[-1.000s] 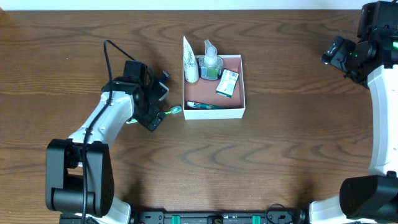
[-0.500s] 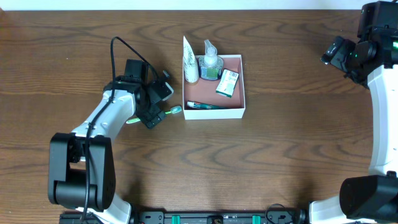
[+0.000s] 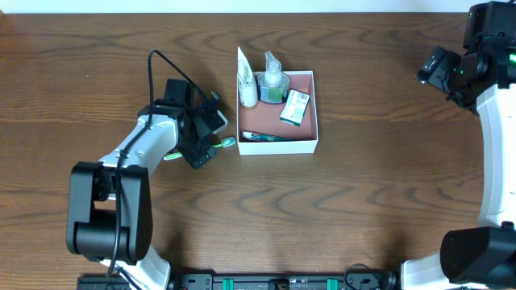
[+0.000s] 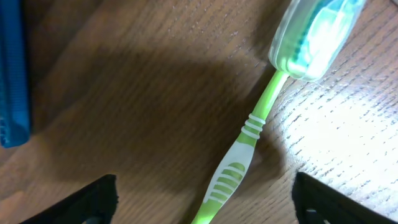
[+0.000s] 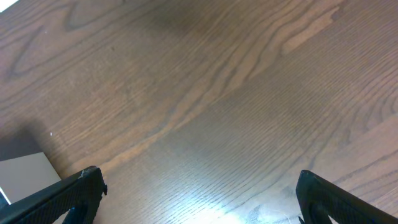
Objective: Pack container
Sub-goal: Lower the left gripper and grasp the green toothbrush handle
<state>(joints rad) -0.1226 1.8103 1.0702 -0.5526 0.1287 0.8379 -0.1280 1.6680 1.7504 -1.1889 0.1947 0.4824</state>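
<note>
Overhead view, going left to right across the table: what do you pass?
Left arm's base → green toothbrush → container → right arm.

Furniture: one dark brown table [image 3: 363,201], wavy lighter grain, filling almost the whole overhead view. Surface smooth, with a slight sheen. Beyond the far edge, a narrow pale strip [image 3: 242,4] along the top of the overhead view; cannot tell whether wall or floor. Lighting: from above, fairly even. Bright glare patch [image 4: 348,124] on the wood in the left wrist view, beside a soft-edged shadow [image 4: 124,93]. Weaker gleam [image 5: 205,208] in the right wrist view.
</note>
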